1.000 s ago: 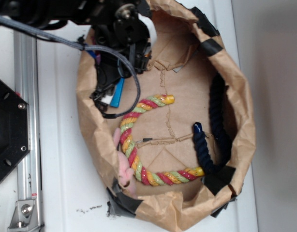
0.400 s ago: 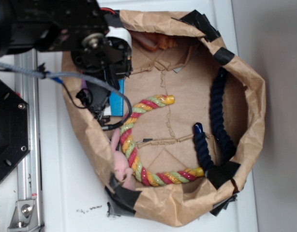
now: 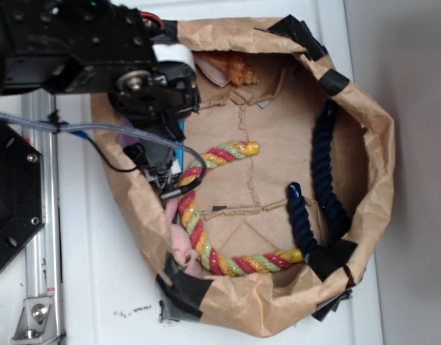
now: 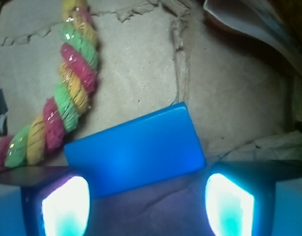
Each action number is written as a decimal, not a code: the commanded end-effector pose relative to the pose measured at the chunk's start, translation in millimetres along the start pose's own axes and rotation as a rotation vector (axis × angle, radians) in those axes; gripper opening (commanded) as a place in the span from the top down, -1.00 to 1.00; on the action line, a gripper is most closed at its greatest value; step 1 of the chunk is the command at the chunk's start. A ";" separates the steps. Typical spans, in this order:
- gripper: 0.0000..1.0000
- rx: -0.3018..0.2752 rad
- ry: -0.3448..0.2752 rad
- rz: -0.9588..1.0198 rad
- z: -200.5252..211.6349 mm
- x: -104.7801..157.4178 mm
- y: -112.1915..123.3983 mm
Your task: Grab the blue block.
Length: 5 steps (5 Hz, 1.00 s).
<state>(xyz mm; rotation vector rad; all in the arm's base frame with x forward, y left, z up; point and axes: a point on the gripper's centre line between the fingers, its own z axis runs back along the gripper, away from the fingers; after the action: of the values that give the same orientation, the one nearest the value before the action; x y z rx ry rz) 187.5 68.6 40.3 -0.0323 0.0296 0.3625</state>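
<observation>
While the approach step looks nearly done, nothing is gripped yet: the gripper (image 4: 146,204) is spread apart, with the blue block (image 4: 136,150) lying flat on the brown paper between and just ahead of the fingers (image 4: 67,204). It's angled a bit, just beside the colorful rope (image 4: 67,88), at the left side of the paper bag (image 3: 364,180). Next, probably, the gripper gets lowered a touch more and lined up with the block's tilt before being closed. The rope could get snagged.

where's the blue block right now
In the wrist view the blue block lies flat on the paper bag floor just ahead of the open gripper, beside the multicoloured rope.
</observation>
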 end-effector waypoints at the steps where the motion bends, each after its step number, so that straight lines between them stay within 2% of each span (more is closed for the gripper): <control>1: -1.00 -0.016 0.017 0.107 -4.6 10.6 -13.5; 2: -1.00 -0.133 0.135 0.307 -9.1 11.3 -6.8; 3: -1.00 -0.103 0.069 0.453 -15.7 9.7 -4.4; 4: -1.00 -0.090 0.027 0.503 -30.4 9.3 -4.9; 5: -1.00 -0.072 0.017 0.497 -39.1 9.5 -10.5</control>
<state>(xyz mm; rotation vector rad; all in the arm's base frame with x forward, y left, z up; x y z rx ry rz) 202.4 69.3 14.3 -0.1024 -0.0044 0.8350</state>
